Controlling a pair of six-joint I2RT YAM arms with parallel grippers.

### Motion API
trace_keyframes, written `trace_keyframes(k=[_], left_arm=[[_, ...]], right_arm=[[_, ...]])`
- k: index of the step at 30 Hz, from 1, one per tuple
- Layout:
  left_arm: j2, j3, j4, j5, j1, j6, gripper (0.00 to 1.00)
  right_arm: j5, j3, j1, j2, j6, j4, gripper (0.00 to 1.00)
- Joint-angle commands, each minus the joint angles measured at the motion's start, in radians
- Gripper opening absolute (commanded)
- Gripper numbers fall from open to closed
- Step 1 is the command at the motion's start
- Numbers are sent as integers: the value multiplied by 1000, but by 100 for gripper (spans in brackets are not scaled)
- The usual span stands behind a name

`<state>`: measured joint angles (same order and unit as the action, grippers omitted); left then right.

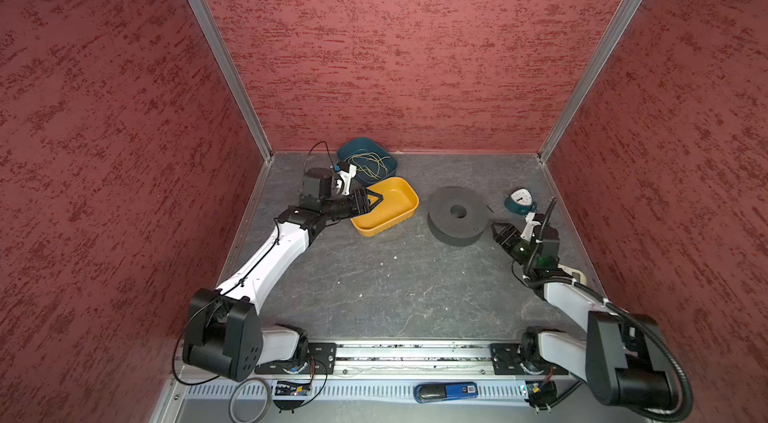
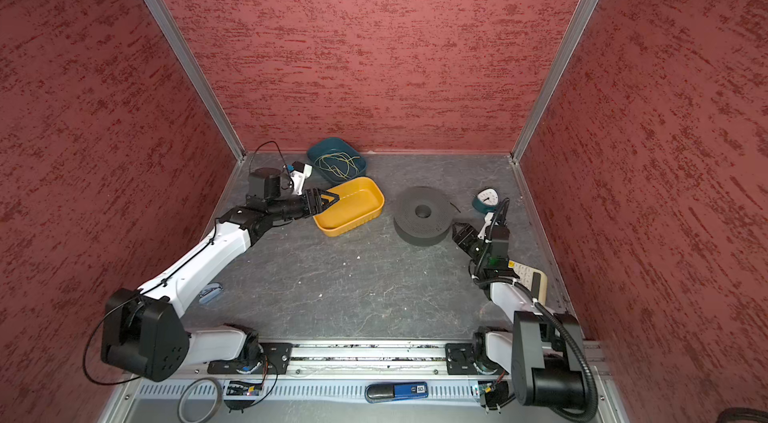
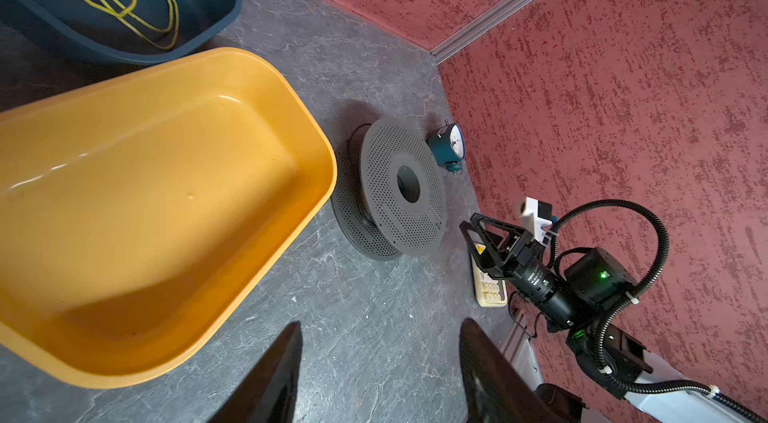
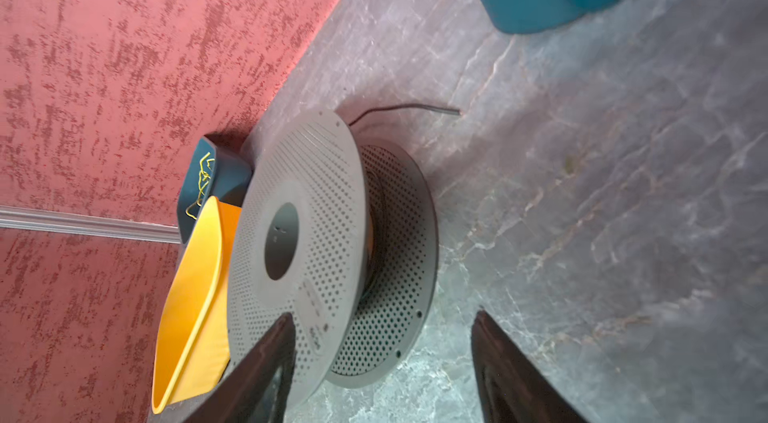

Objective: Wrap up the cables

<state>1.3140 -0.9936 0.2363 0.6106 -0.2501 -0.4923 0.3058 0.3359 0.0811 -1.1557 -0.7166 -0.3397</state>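
Note:
The cable is a thin black cord, and only its short free end (image 4: 409,108) shows, poking out from between the flanges of a grey perforated spool (image 1: 457,215) (image 2: 422,215) lying flat at mid-table. That end (image 1: 491,209) points toward the clock; the rest is hidden inside the spool. My right gripper (image 1: 498,229) (image 4: 382,315) is open and empty, just right of the spool's near edge and not touching it. My left gripper (image 1: 375,199) (image 3: 380,323) is open and empty, hovering over the near-left corner of the empty yellow tray (image 1: 395,202) (image 3: 145,192).
A dark blue tray (image 1: 353,147) holding a thin yellow-green wire sits behind the yellow tray, by the back wall. A teal alarm clock (image 1: 519,201) stands right of the spool. A beige calculator (image 2: 530,275) lies under the right arm. Red walls close in three sides.

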Motion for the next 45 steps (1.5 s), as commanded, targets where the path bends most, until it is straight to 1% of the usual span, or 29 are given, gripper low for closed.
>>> trace_keyframes(k=[1, 3, 6, 8, 9, 11, 14, 16, 18, 20, 23, 24, 26, 27, 29, 32, 35, 37, 38, 39, 40, 41, 43, 45], left_arm=[[-29, 18, 25, -21, 11, 28, 66], [-44, 19, 52, -44, 14, 41, 71], [-77, 34, 98, -99, 21, 58, 83], [-103, 45, 129, -158, 30, 64, 94], [-117, 48, 149, -191, 36, 69, 100], [-140, 52, 182, -295, 45, 77, 99], [-154, 44, 227, -513, 67, 100, 99], [-163, 56, 222, -671, 69, 126, 99], [-174, 94, 181, -764, 73, 161, 100], [-185, 149, 104, -822, 75, 195, 99], [-188, 299, -143, -860, 65, 301, 100], [-180, 336, -229, -894, 50, 351, 100], [-141, 397, -370, -956, 27, 476, 100], [-121, 419, -420, -966, 23, 529, 100], [-107, 475, -539, -956, 21, 574, 100], [-60, 570, -777, -921, 21, 636, 100], [50, 601, -967, -941, 39, 657, 100], [126, 621, -1100, -951, 52, 664, 100], [168, 629, -1159, -948, 66, 650, 100], [183, 622, -1180, -975, 68, 648, 100], [171, 613, -1134, -974, 75, 628, 100], [165, 614, -1121, -944, 91, 616, 100], [165, 632, -1154, -918, 118, 592, 100], [161, 635, -1138, -828, 184, 530, 100]], right_arm=[[-39, 43, -3, 29, 31, 61, 70], [-44, 56, -2, 36, 38, 78, 71], [-51, 74, -3, 52, 63, 101, 73], [-78, 95, -2, 67, 95, 139, 77], [-94, 111, -3, 72, 118, 164, 82], [-134, 144, -2, 79, 154, 212, 87], [-198, 178, -3, 95, 190, 254, 93], [-246, 201, -4, 110, 209, 286, 96], [-291, 216, -3, 124, 222, 308, 98], [-344, 217, -5, 135, 236, 311, 99], [-404, 188, -10, 145, 281, 251, 99], [-411, 177, -10, 141, 312, 221, 99], [-430, 183, -10, 124, 377, 219, 99], [-445, 188, -11, 115, 398, 222, 99], [-472, 175, -11, 107, 408, 196, 99], [-485, 115, -12, 102, 441, 76, 99], [-473, 44, -16, 84, 506, -93, 99], [-463, 12, -17, 66, 549, -173, 99], [-457, -9, -18, 57, 573, -220, 99], [-455, -36, -18, 49, 592, -282, 99], [-453, -64, -19, 47, 610, -332, 99], [-455, -89, -17, 44, 631, -392, 99], [-463, -136, -19, 27, 656, -488, 99], [-455, -172, -19, -12, 667, -594, 99]])
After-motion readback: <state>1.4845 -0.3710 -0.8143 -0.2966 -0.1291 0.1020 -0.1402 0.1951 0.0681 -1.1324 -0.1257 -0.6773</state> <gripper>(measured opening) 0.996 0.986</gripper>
